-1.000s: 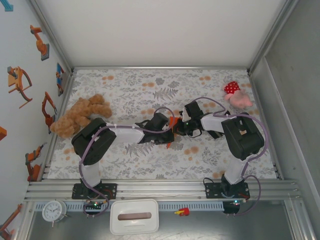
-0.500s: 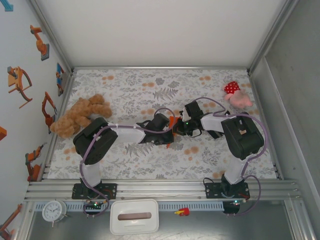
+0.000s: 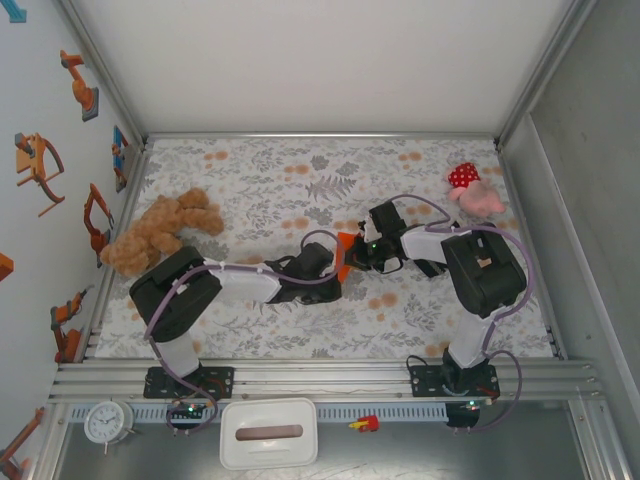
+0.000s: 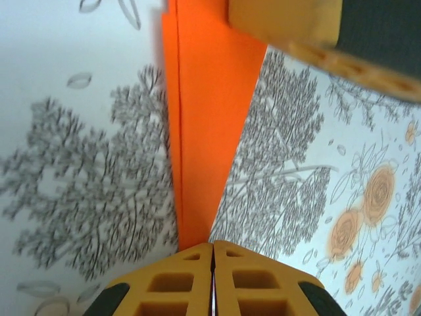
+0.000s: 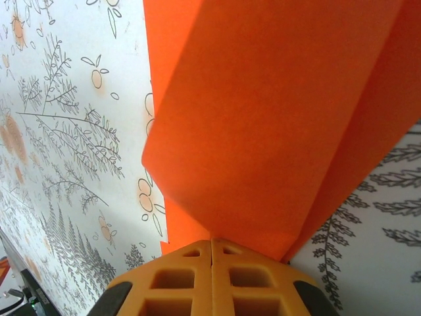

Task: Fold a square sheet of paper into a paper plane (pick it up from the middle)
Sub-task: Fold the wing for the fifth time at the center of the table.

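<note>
The square sheet of paper [image 3: 346, 252] is bright orange and folded into a narrow, tapering shape with a long crease, held just above the middle of the table. My left gripper [image 3: 340, 266] is nearly closed at its thin pointed end; in the left wrist view the paper [image 4: 205, 131] runs straight up from my fingertips [image 4: 212, 246]. My right gripper [image 3: 358, 254] is shut on the wider folded end. In the right wrist view broad orange flaps [image 5: 263, 118] spread out from the closed tips [image 5: 212, 242]. One right finger [image 4: 283, 20] shows at the top of the left wrist view.
A brown teddy bear [image 3: 160, 230] lies at the left of the flowered tablecloth [image 3: 250, 180]. A red-and-pink polka-dot plush [image 3: 470, 188] sits at the back right. Both grippers meet nose to nose at mid-table. A white box [image 3: 268, 432] and a clock [image 3: 107, 422] sit below the rail.
My left arm's elbow has swung left and toward the near edge, and its wrist drew back a little. Only the right gripper stays shut on the paper; the right arm has barely moved.
</note>
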Controlling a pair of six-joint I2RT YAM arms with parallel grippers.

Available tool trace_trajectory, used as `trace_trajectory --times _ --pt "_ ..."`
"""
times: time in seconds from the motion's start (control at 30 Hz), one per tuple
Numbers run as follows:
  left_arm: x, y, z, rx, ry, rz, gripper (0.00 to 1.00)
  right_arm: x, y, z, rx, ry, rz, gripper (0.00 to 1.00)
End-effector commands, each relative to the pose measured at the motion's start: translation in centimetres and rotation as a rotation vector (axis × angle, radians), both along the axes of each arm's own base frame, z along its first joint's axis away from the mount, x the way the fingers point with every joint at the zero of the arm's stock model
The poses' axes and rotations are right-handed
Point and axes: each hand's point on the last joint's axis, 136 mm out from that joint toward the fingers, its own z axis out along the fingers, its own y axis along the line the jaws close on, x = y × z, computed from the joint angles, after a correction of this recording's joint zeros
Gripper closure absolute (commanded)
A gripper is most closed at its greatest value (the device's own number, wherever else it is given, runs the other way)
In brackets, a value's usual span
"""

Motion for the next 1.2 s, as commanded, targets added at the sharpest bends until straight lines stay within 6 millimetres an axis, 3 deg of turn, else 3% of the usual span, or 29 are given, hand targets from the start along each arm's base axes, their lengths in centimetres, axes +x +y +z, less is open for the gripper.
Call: trace_trajectory --times 0.0,0.2,0.33,0.53,0.67,0.87,1.17 --pt "-3.9 3.9 -1.8 0.158 0.120 -0.026 0.90 -1.4 -4.0 -5.3 -0.214 0.096 -0.093 1.00" --pt "-0.4 1.5 5.3 0.039 -0.077 -0.032 0.88 -1.6 -3.3 -4.4 -0.148 0.106 -0.129 1.00" --pt "2.3 0.5 6.6 -0.017 -0.115 0.008 0.89 -1.3 -3.0 -3.9 -0.125 0.102 -0.141 1.00" --pt "5.0 -0.9 4.7 -0.032 -0.084 0.053 0.92 -1.2 -2.6 -3.4 -0.106 0.099 -0.140 1.00" --pt "5.7 -1.5 3.6 -0.042 -0.060 0.064 0.93 -1.0 -2.4 -3.0 -0.093 0.093 -0.135 1.00" --pt "5.6 -1.0 1.2 0.015 -0.013 0.078 0.94 -0.3 -1.8 -1.6 -0.062 0.061 -0.125 1.00" --pt "4.3 1.0 -1.5 0.110 0.050 0.096 0.96 2.1 -1.2 2.5 -0.070 -0.090 -0.039 1.00"
